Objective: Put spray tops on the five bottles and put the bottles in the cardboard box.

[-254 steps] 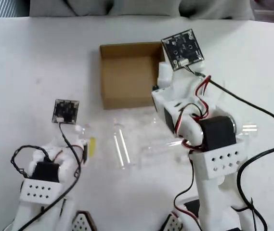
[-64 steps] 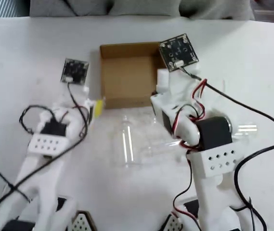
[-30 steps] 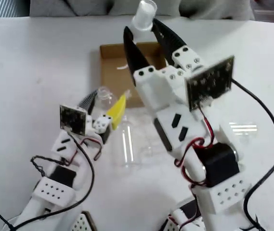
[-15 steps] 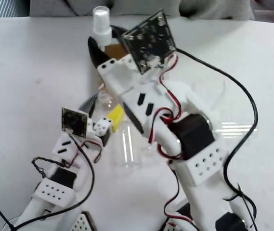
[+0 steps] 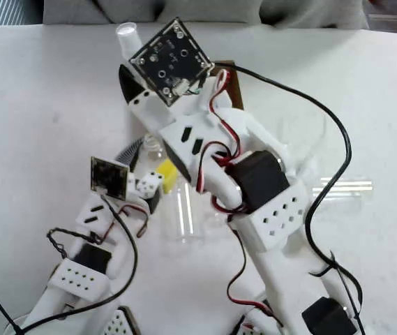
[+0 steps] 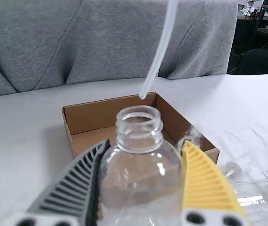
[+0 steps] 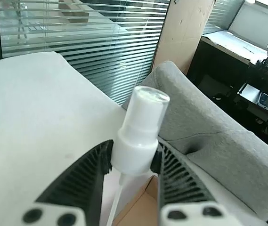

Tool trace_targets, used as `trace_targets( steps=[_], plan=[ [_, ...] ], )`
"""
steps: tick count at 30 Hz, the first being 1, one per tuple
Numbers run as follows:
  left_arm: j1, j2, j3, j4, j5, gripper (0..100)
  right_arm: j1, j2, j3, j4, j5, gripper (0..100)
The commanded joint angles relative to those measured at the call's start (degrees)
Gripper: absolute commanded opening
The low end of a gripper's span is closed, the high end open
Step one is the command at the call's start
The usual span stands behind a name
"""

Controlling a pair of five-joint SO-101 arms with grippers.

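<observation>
My left gripper (image 6: pixel 145 143) pinches an open bottle (image 6: pixel 140 181) upright between its fingers, just in front of the box (image 6: pixel 93 113). My right gripper (image 7: pixel 134 146) has its fingers clamped on 1 spray top (image 7: pixel 141 125), whose tube (image 6: pixel 158 47) hangs with its tip near the bottle's mouth.

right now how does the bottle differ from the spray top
The bottle is clear; the spray top is white and opaque. The bottle's neck is open and uncapped, while the spray top trails a thin tube ending close to that neck. Both are gripped: the bottle by the left end effector, the spray top by the right end effector.
</observation>
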Motion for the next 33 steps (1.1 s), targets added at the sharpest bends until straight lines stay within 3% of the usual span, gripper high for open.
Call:
trace_targets(
  steps=[1, 22, 29, 33],
  plan=[
    [0.3, -1.5, -0.6, -1.8, 0.5, 9, -0.6, -0.3, -2.4, 0.2, 0.4, 1.9],
    [0.3, -1.5, -0.6, -1.8, 0.5, 9, -0.7, -0.8, 3.9, -0.2, -0.1, 1.9],
    [0.2, -1.5, -0.6, -1.8, 0.5, 9, -0.6, -0.8, 4.1, 0.2, -10.4, 1.9],
    [0.2, -1.5, -0.6, -1.8, 0.5, 9, -0.6, -0.8, 6.9, 0.0, -11.5, 1.9]
  ],
)
